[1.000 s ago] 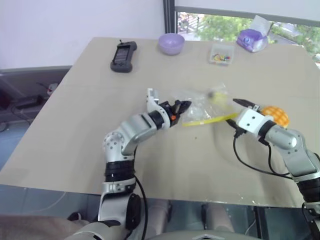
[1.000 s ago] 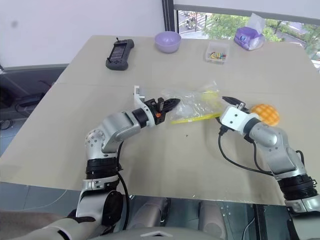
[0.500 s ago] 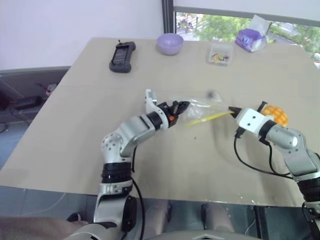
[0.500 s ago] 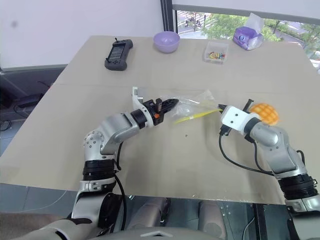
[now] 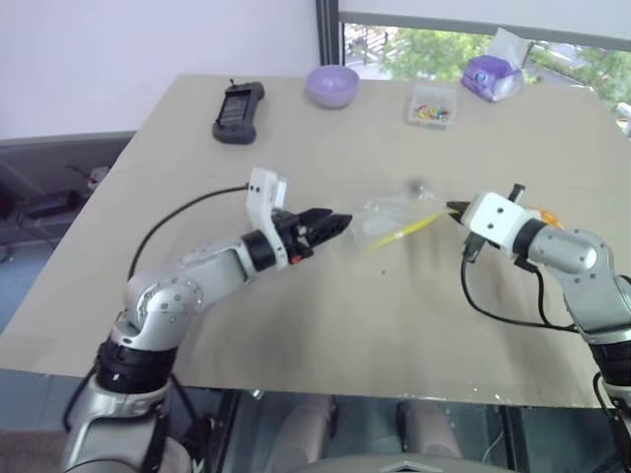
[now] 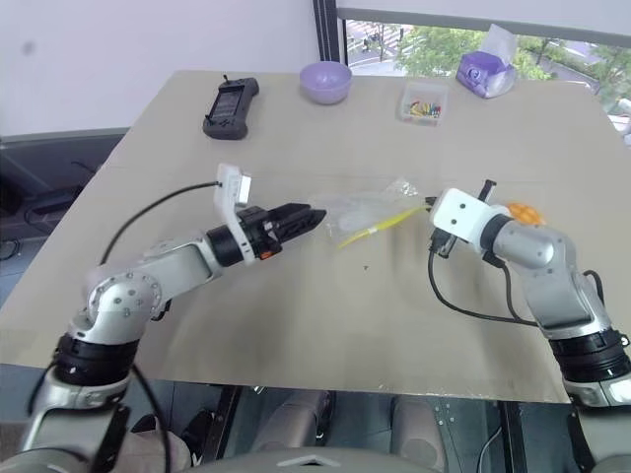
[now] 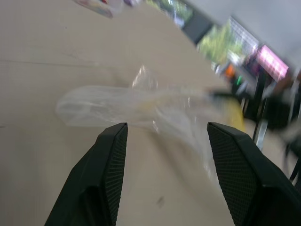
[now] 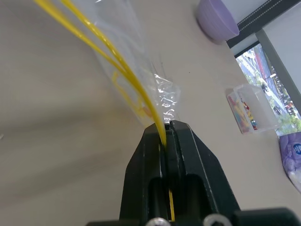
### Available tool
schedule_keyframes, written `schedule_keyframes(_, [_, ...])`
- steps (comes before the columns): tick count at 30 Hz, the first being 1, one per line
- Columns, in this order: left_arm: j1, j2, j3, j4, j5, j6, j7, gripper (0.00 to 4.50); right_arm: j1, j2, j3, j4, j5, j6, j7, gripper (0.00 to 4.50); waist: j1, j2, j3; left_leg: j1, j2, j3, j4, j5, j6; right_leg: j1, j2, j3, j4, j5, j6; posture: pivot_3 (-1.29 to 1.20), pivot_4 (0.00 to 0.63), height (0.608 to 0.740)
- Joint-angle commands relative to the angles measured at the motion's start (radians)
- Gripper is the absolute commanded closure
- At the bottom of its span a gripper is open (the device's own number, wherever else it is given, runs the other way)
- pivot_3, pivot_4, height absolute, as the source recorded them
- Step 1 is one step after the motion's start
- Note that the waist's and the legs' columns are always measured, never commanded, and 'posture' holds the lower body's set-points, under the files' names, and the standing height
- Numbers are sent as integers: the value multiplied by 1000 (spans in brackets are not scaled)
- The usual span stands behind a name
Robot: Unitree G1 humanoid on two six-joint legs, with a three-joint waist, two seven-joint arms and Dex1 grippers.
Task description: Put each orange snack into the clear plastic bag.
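Two grippers are flanking the clear plastic bag, which is held up stretched crosswise between them above the table. Our right gripper is pinching the yellow zip strip at the bag's mouth; our left gripper is standing spread, just short of the bag's far end. We are seeing the orange snack behind our right wrist, so that arm is nearer it.

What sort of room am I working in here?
Probably an office or lab: a broad beige table beside a window onto trees, with a black handheld controller, a purple bowl and a purple tissue pack.
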Motion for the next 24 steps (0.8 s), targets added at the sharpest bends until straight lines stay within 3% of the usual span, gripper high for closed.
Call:
schedule_keyframes(1, [27,60,-62,-44,263,-239,-204,1583,-27,-2,7,-22,-12,39,11,4500,3,0,0,0,0,0,0,0,0,0,0,0,0,0,0,0,150,740])
schedule_keyframes(10, [-4,-48,-84,-40,379,-290,-288,1583,-88,33,94,-19,-71,124,32,4500,0,0,1,-2,0,-2,0,0,0,-1,-1,-2,0,0,0,0,150,740])
schedule_keyframes(24, [-27,-84,-109,31,589,-367,-351,1583,-166,104,154,-23,-114,218,46,4500,-1,0,1,-2,0,-7,0,0,0,-2,-1,-2,0,0,0,0,150,740])
